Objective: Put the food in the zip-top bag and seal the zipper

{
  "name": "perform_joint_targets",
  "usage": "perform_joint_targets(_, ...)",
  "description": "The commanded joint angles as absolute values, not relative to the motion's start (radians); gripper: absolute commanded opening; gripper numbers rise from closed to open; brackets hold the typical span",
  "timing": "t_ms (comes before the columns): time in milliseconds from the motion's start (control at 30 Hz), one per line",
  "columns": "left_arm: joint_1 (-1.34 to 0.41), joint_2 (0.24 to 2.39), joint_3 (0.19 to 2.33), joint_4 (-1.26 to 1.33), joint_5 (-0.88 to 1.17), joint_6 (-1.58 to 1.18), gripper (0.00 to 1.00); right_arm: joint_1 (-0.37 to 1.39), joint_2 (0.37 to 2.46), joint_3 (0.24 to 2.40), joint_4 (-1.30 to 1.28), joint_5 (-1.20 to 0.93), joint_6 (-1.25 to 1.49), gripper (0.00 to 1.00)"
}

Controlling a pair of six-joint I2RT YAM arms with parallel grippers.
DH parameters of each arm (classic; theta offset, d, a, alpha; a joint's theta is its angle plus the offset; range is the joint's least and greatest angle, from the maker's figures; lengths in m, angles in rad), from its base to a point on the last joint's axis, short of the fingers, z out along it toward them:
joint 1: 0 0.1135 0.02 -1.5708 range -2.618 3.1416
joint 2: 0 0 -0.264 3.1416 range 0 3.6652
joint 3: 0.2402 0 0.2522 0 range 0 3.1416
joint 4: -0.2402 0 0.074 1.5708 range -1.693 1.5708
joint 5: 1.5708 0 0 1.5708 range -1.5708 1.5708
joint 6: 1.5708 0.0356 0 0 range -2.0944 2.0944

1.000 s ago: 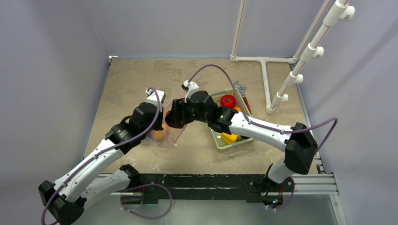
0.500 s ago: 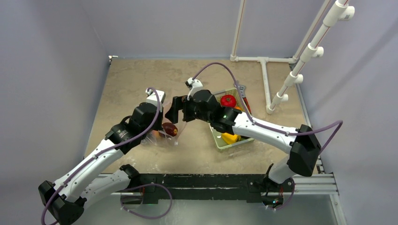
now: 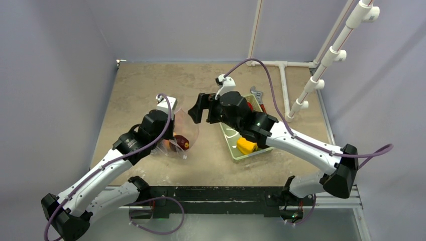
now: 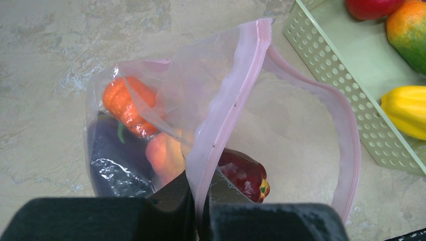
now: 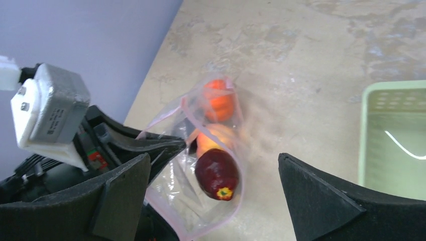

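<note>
The clear zip-top bag (image 3: 185, 131) lies left of centre with its mouth held open. My left gripper (image 4: 201, 198) is shut on the pink zipper strip (image 4: 228, 113) at the near edge of the mouth. Inside the bag are a dark plum (image 4: 244, 173), a peach (image 4: 165, 153), an orange piece (image 4: 125, 103) and the purple eggplant (image 4: 108, 150). My right gripper (image 3: 201, 109) is open and empty, above and to the right of the bag's mouth, with the plum (image 5: 217, 173) below it. A yellow pepper (image 3: 244, 145) and a red tomato (image 4: 371, 6) lie in the basket.
The light green slotted basket (image 3: 228, 145) sits right of the bag, close to its mouth, and also holds an orange-green fruit (image 4: 409, 30). A wrench (image 3: 257, 94) lies behind the basket. A white pipe frame (image 3: 296, 108) stands at the back right. Walls close in the left and back.
My right gripper was over the bag's mouth with the dark plum. It has let the plum go into the bag, opened, and drawn back up and to the right. The left gripper stays put.
</note>
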State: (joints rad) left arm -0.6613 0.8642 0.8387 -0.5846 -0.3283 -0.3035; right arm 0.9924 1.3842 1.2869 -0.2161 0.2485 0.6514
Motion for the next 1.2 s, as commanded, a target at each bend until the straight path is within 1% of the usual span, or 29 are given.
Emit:
perform_joint_targets(0, -0.659, 0.860, 0.840, -0.542, -0.341, -0.312, 0.00, 0.958, 1.328, 1.316, -0.305, 0.347, 0.645, 0.99)
perform_joint_targets(367, -0.658, 0.869, 0.839, -0.541, -0.334, -0.310, 0.00, 0.799, 1.320, 1.279, -0.416, 0.436, 0.614, 0.99)
perform_joint_targets(600, -0.659, 0.869, 0.839, -0.539, -0.330, -0.307, 0.00, 0.712, 1.376, 1.278, -0.470, 0.510, 0.564, 0.99)
perform_joint_targets(833, -0.659, 0.868, 0.840, -0.539, -0.329, -0.305, 0.00, 0.648, 1.442, 1.244, -0.466, 0.512, 0.526, 0.99)
perform_joint_targets(1167, -0.659, 0.868, 0.839, -0.540, -0.326, -0.302, 0.00, 0.583, 1.575, 1.209, -0.384, 0.468, 0.477, 0.99)
